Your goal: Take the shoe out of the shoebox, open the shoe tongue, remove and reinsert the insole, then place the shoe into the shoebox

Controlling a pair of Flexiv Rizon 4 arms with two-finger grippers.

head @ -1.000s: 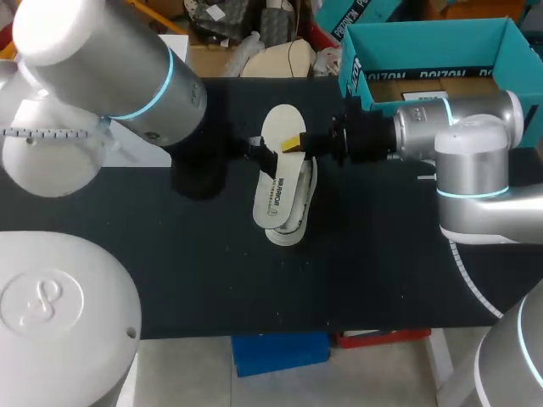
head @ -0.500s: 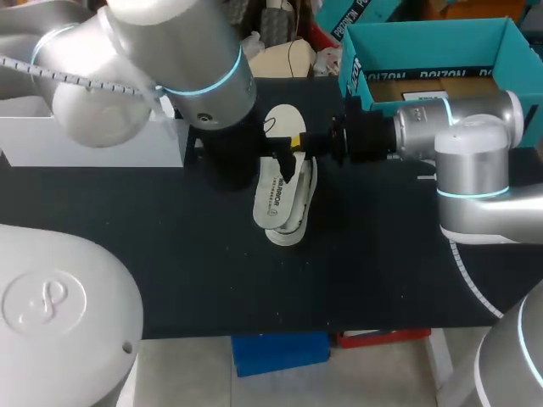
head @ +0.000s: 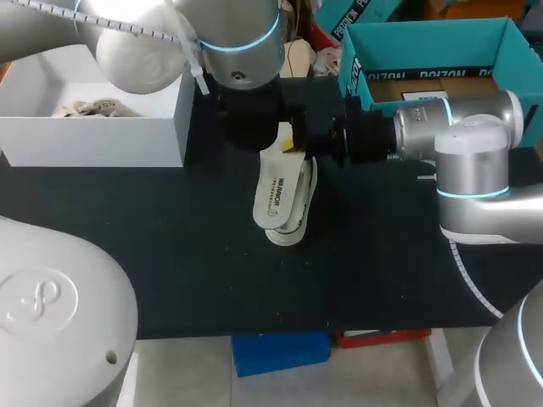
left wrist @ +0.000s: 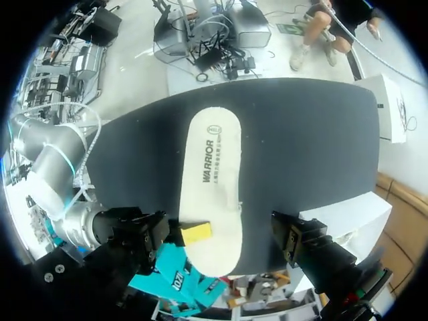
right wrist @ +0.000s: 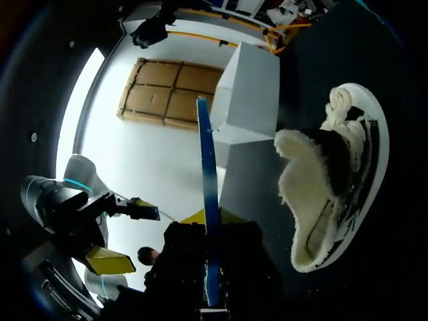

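Currently the right end effector (head: 290,141) is clamped on the insole (head: 274,182), one yellow tip flat on its printed face near one end. In the right wrist view the insole sits edge-on between the fingers. It is out of the shoe (head: 287,232) and hangs tilted above it, covering most of it from overhead. The shoe lies on the worktop (head: 170,254) about mid-surface, with its fleecy lining exposed and only its sole edge and near end showing past the insole.

The left end effector (right wrist: 125,235) is wide, yellow tips well apart, nothing between them. It sits above the far end of the insole, looking down along its length.

The teal shoebox (head: 428,32) is at the far right corner, behind the right arm. A white box (head: 93,140) sits far left on the worktop.
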